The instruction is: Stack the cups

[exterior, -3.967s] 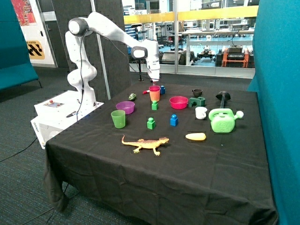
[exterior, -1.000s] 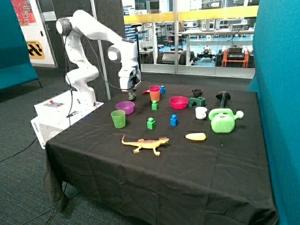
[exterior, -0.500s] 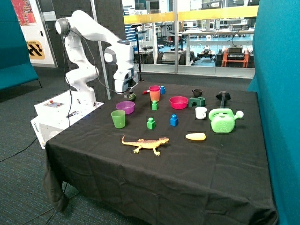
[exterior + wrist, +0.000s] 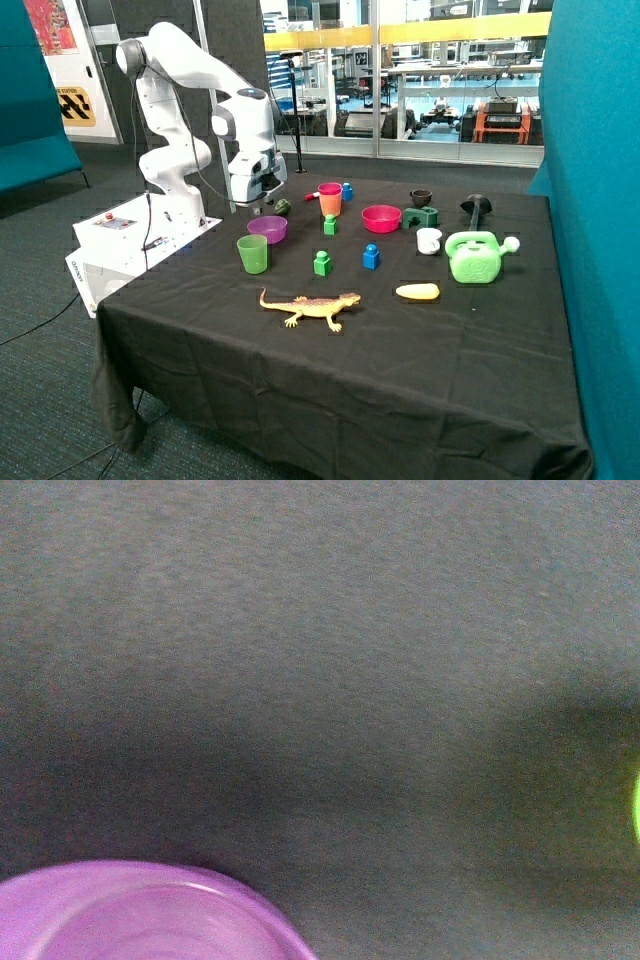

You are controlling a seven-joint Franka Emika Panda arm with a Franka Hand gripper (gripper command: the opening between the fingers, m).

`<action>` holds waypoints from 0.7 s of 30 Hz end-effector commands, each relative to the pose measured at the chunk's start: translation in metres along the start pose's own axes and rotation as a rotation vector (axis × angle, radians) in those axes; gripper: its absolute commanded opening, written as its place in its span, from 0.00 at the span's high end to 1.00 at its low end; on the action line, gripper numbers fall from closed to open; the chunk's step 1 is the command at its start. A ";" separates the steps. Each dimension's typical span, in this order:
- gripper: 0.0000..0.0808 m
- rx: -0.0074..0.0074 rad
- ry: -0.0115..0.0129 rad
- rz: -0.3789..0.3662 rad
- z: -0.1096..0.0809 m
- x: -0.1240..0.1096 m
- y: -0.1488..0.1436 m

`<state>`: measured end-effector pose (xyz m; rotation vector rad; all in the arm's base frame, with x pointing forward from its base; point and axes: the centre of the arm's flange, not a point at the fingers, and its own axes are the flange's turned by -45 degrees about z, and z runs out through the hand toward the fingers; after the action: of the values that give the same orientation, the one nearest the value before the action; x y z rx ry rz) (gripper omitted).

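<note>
Below the gripper [image 4: 256,208] and a little toward the table's front edge, the green cup [image 4: 252,254] stands upright and alone on the black cloth [image 4: 420,350]. The other two cups sit farther back, well apart from the gripper: the magenta-pink cup [image 4: 330,189] is nested inside the orange cup [image 4: 330,205], so that pair is stacked and the green one is not yet on it. The gripper hangs in the air above the cloth, touching nothing and carrying no cup; whether it is spread or closed cannot be told from either view.

Just beside and under the gripper lies the shallow purple bowl [image 4: 267,229], whose rim [image 4: 140,910] fills one corner of the wrist view, with bare cloth around it and a sliver of green at the picture's edge. Beyond the stacked pair, away from the gripper, sit a pink bowl [image 4: 381,218], a small white mug [image 4: 429,240], a black cup [image 4: 421,198] and a green watering can [image 4: 478,257]. Green and blue blocks are scattered between these. Near the front edge lies a toy lizard [image 4: 312,306].
</note>
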<state>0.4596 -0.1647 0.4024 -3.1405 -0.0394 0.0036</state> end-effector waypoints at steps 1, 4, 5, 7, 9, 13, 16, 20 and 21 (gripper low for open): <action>0.41 -0.0008 0.0023 0.041 0.002 -0.016 0.027; 0.42 -0.0008 0.0023 0.045 0.004 -0.020 0.033; 0.42 -0.0008 0.0023 0.046 0.005 -0.021 0.035; 0.42 -0.0008 0.0023 0.056 0.006 -0.023 0.038; 0.42 -0.0008 0.0023 0.060 0.007 -0.025 0.040; 0.42 -0.0008 0.0023 0.064 0.008 -0.024 0.044; 0.42 -0.0008 0.0023 0.067 0.008 -0.020 0.049; 0.42 -0.0008 0.0023 0.065 0.009 -0.013 0.053; 0.42 -0.0008 0.0023 0.065 0.009 -0.012 0.053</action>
<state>0.4402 -0.2049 0.3957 -3.1429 0.0483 -0.0081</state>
